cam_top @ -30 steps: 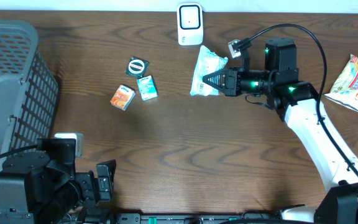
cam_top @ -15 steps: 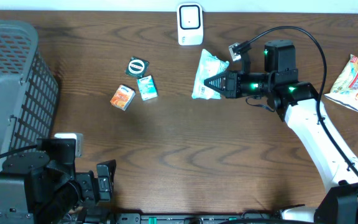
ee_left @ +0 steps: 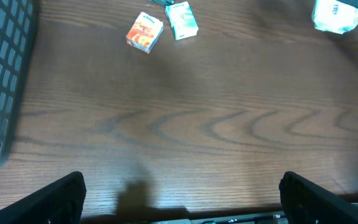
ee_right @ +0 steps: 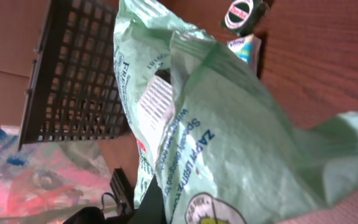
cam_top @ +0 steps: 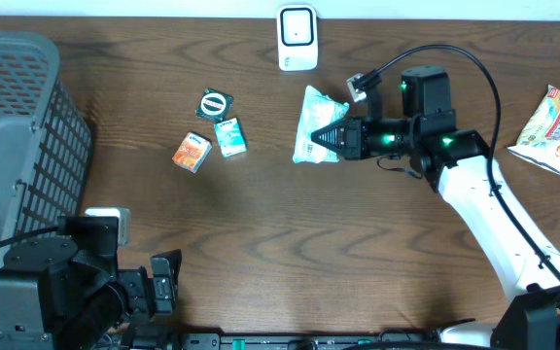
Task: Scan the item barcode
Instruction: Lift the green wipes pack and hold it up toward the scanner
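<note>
My right gripper (cam_top: pixel 335 138) is shut on a pale green plastic bag (cam_top: pixel 313 123), which it holds above the table, below and slightly right of the white scanner (cam_top: pixel 297 38) at the back edge. In the right wrist view the bag (ee_right: pixel 241 124) fills most of the frame. A white barcode label (ee_right: pixel 160 107) shows on its crumpled face, and a dark finger (ee_right: pixel 169 202) presses its lower edge. At the front left, my left gripper (ee_left: pixel 182 198) stands wide open over bare wood, holding nothing.
A grey mesh basket (cam_top: pixel 17 146) takes up the left side. An orange packet (cam_top: pixel 192 153), a teal packet (cam_top: pixel 229 137) and a square dark green item (cam_top: pixel 215 103) lie left of centre. At the right edge lies a snack bag (cam_top: pixel 552 128).
My right gripper has carried the green bag a little to the left. The left arm has not moved.
</note>
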### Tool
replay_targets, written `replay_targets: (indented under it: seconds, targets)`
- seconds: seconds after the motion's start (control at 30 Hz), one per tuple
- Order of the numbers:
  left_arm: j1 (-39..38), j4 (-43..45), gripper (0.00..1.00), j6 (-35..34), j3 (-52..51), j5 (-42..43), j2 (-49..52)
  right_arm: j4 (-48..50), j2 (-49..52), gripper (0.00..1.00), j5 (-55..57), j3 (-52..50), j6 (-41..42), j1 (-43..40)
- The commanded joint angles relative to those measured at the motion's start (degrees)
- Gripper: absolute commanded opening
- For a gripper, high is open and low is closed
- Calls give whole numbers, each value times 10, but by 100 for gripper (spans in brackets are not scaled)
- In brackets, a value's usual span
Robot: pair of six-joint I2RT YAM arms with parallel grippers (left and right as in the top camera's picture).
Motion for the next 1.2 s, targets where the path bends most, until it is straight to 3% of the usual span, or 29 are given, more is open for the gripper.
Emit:
replay_targets:
  seconds: [0.0,1.17]
  targets:
    - [0,0,98,-3,2,-6,1,-11,-7,1,24,6,-11,10]
    - [0,0,98,-3,2,-5,1,-39,-7,1,44,6,-11,15]
